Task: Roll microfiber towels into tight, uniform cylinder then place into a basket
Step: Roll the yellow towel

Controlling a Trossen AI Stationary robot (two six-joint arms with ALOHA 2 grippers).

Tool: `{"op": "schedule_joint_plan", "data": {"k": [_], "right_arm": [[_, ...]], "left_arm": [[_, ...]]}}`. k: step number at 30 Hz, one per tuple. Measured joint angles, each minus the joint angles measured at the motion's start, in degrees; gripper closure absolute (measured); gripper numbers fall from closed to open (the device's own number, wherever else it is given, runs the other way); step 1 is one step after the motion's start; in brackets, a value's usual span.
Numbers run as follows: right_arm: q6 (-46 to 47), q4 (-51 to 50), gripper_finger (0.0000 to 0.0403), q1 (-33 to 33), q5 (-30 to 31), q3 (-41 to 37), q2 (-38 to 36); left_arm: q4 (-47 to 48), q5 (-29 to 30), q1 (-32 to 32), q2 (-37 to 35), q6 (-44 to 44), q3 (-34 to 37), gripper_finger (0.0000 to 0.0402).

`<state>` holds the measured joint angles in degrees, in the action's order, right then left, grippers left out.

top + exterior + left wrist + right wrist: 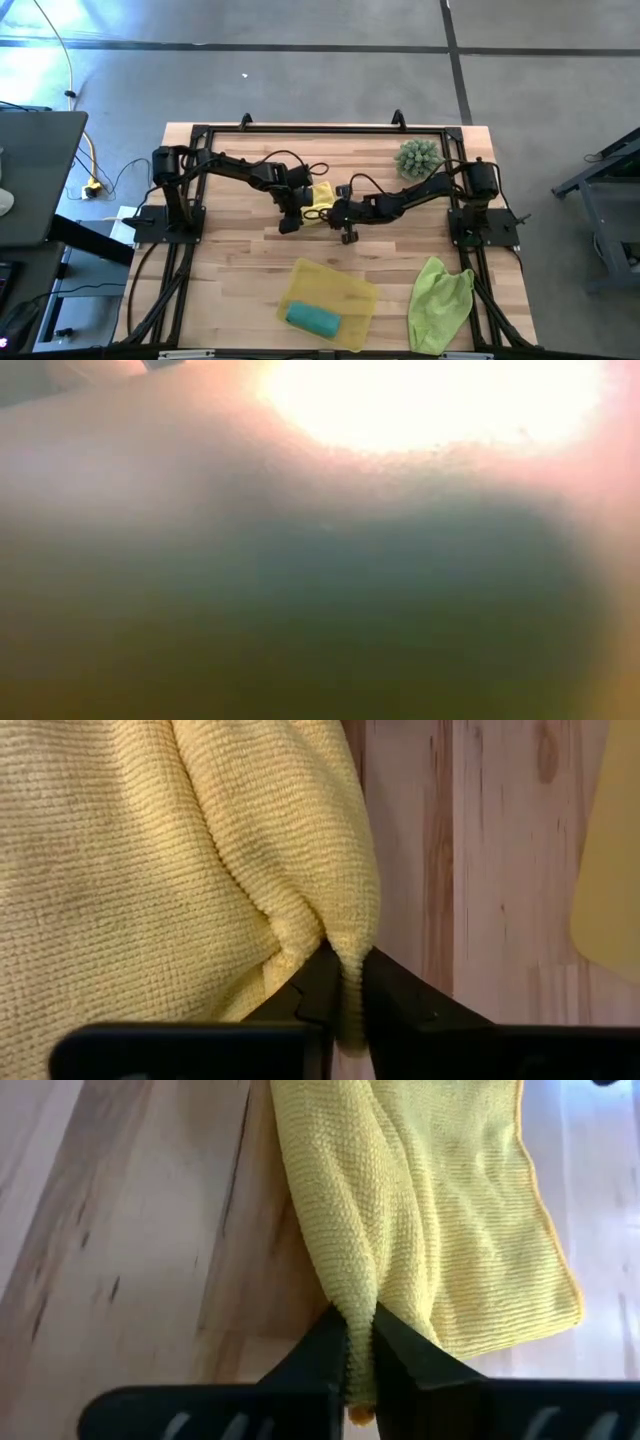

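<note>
table [230, 250]: wood | on it: basket [345, 285], lime towel [440, 305], plant [418, 157]

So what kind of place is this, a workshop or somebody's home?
Most likely a robotics lab or workshop, not a home. Two dark arms are bolted to a wooden table on a bare concrete floor, with cables trailing off to the side; both grippers, left and right, pinch a yellow towel.
</note>
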<state>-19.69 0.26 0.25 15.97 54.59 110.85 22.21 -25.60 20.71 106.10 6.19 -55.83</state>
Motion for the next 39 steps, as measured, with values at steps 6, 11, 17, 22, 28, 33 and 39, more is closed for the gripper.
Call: {"op": "schedule_joint_plan", "data": {"k": [6, 11, 17, 22, 28, 33, 39], "right_arm": [[7.24, -0.86, 0.0398, -2.68, -9.93, 0.02, -0.23], [14.94, -0.54, 0.0400, -7.44, -22.79, 0.02, -0.28], [29.16, 0.73, 0.0401, -13.37, -42.61, -0.18, 0.13], [40.58, 0.16, 0.0402, -16.09, -52.09, -0.30, 0.20], [45.87, -1.01, 0.0402, -17.51, -56.63, -0.20, 0.11], [46.24, -1.12, 0.0402, -17.53, -56.63, -0.17, 0.09], [45.33, -1.08, 0.0400, -17.49, -56.19, -0.17, 0.09]], "left_arm": [[1.67, -1.34, 0.00, -1.51, 0.67, 0.18, 0.0319], [5.84, 1.81, -0.37, -7.23, 3.94, 0.26, 0.0290], [7.38, 13.28, -4.09, -13.33, 1.71, 0.17, 0.0283], [5.01, 21.40, -11.06, -14.29, 4.74, 0.17, 0.0282], [-4.66, 35.34, -18.16, -11.28, 7.79, 0.09, 0.0282], [-7.00, 43.22, -19.30, -8.31, 7.91, 0.04, 0.0282], [-5.12, 37.44, -16.62, -6.22, 5.99, 0.07, 0.0282]]}}
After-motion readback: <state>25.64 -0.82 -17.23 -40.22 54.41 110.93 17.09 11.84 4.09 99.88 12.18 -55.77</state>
